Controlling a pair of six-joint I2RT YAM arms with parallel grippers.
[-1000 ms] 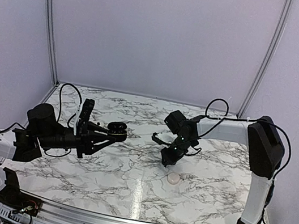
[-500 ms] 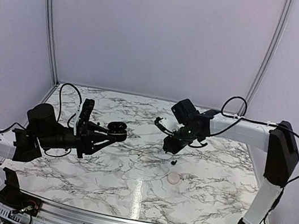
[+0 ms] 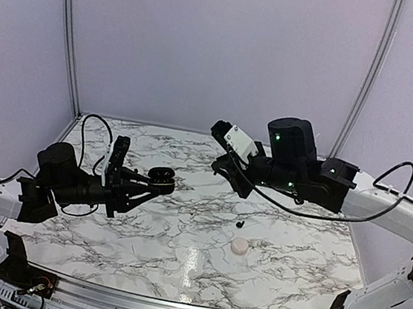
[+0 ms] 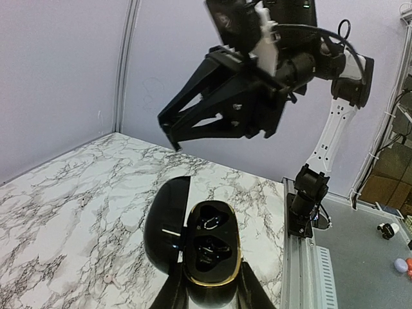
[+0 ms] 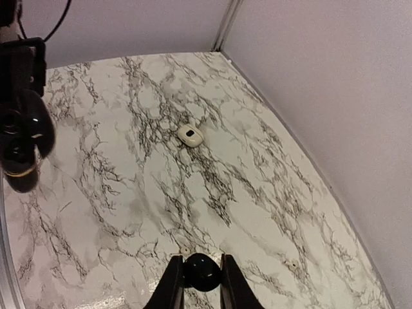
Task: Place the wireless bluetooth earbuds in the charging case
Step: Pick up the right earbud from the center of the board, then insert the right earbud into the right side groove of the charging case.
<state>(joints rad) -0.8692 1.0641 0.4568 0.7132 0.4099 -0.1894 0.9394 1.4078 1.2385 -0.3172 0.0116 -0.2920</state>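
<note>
A black charging case (image 4: 207, 248) with a gold rim hangs above the table with its lid (image 4: 164, 225) swung open to the left. My left gripper (image 4: 209, 286) is shut on its base, and both sockets look dark. It also shows in the top view as the charging case (image 3: 162, 177), with the left gripper (image 3: 152, 183) beneath it. My right gripper (image 5: 200, 262) is shut on a black earbud (image 5: 202, 274). That right gripper (image 3: 221, 170) hovers high and to the right of the case, and the right gripper (image 4: 175, 136) points down toward it. A second black earbud (image 3: 240, 225) lies on the marble.
A white pebble-like case (image 3: 239, 246) lies on the table right of centre, also seen as the white case (image 5: 190, 135). The second black earbud lies on the marble near the white case. Purple walls close the back and sides. A metal rail (image 3: 165, 306) runs along the near edge.
My right arm has risen from low beside the white case and swung up and left toward the held charging case, carrying a black earbud. The left arm has not moved.
</note>
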